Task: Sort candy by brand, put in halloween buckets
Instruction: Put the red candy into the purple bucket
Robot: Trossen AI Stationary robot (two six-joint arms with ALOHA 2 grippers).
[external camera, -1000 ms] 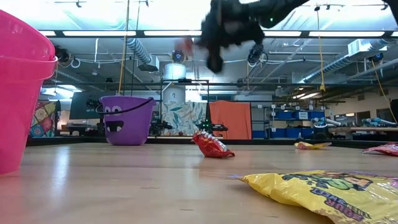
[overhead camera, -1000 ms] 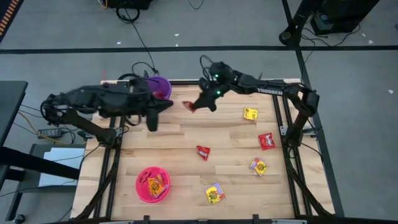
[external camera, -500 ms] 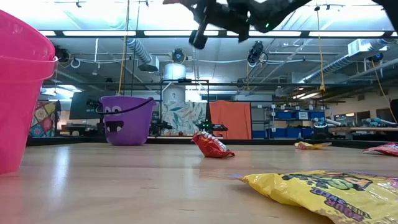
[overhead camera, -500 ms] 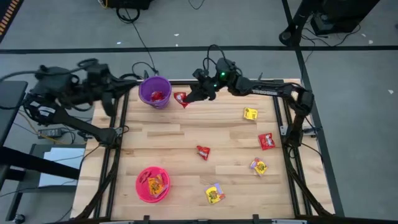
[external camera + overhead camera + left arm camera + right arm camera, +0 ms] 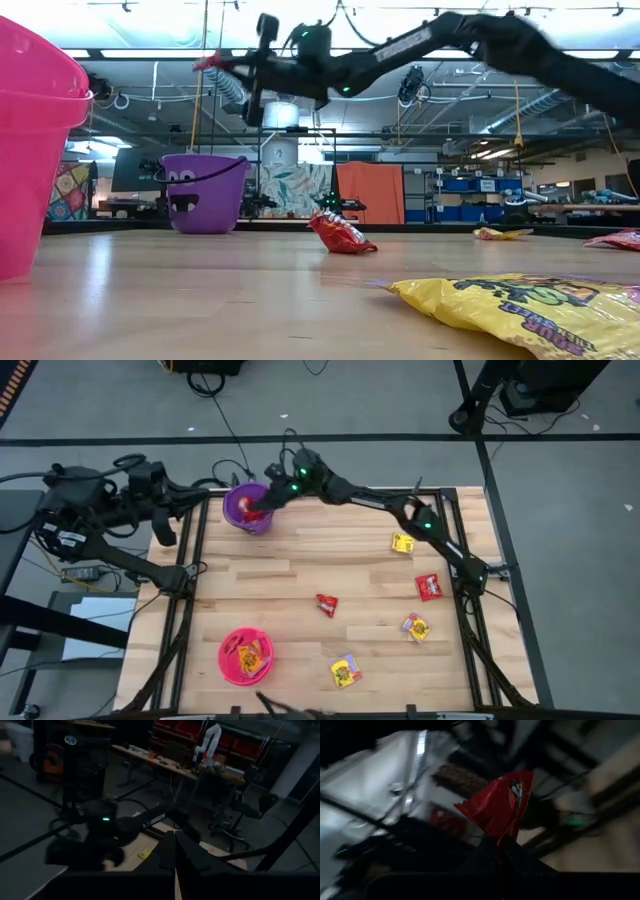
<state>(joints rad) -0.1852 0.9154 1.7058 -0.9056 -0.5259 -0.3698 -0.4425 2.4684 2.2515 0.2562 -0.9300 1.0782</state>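
1. Overhead, high view: right gripper (image 5: 262, 506) over the purple bucket (image 5: 240, 518), clamped on a red packet (image 5: 258, 510); left gripper (image 5: 165, 530) off the table's left edge; pink bucket (image 5: 229, 665) near the front.
2. Low view: packet (image 5: 212, 62) held above the purple bucket (image 5: 205, 193).
3. Left wrist view: fingers (image 5: 170, 854) together.
4. Right wrist view: packet (image 5: 501, 803) pinched.

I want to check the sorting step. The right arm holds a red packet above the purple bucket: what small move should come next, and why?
Probably open the jaws. The right gripper holds the red packet directly over the purple bucket, which seems to hold red candy already, so a release should drop it in. The left gripper waits off the table's left side.
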